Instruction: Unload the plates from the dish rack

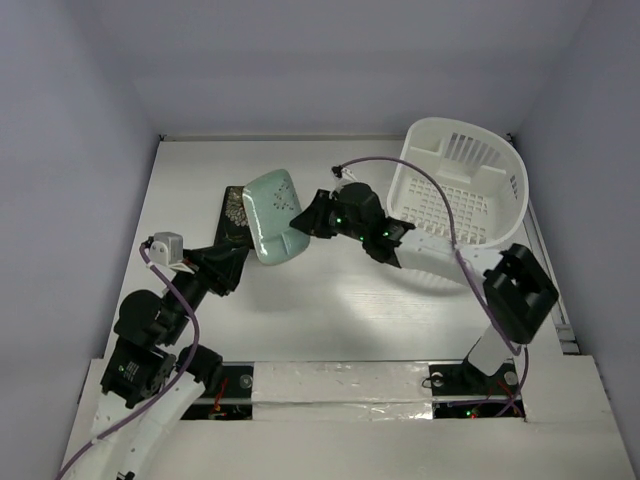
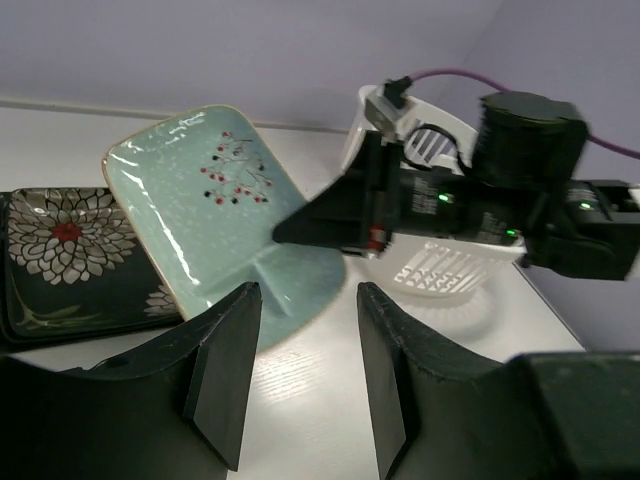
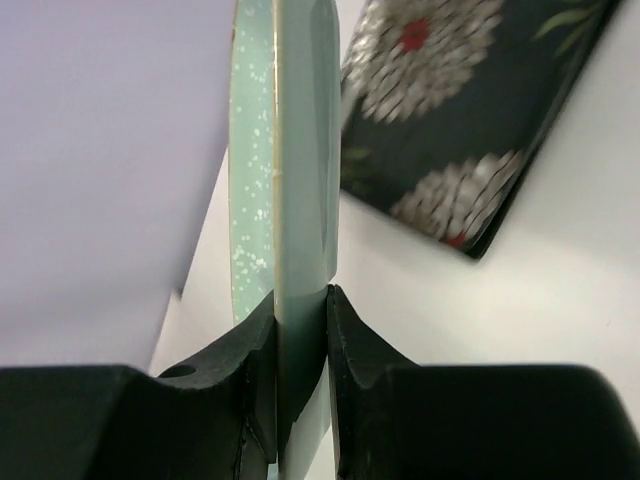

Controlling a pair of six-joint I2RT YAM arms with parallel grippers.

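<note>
The mint plate (image 1: 272, 215) is clamped by its rim between the fingers of the right gripper (image 1: 300, 222). In the right wrist view it is seen edge-on with both pads pressed against it. It is held tilted, and its long axis runs from about 11 to 5 o'clock in the top view. The black plate lies flat on the table just at 9 o'clock of it, partly overlapped by its far edge. Whether its lower edge touches the table cannot be told.

The rack (image 1: 470, 130) stands well apart at 3 o'clock, and no plate is seen in it. The left gripper (image 2: 310, 300) is parted and holds nothing. It is pointed at the plate from 7 o'clock, but the right arm is the one engaged. The set-down is judged to lie toward 9 o'clock, onto or beside the black plate.
</note>
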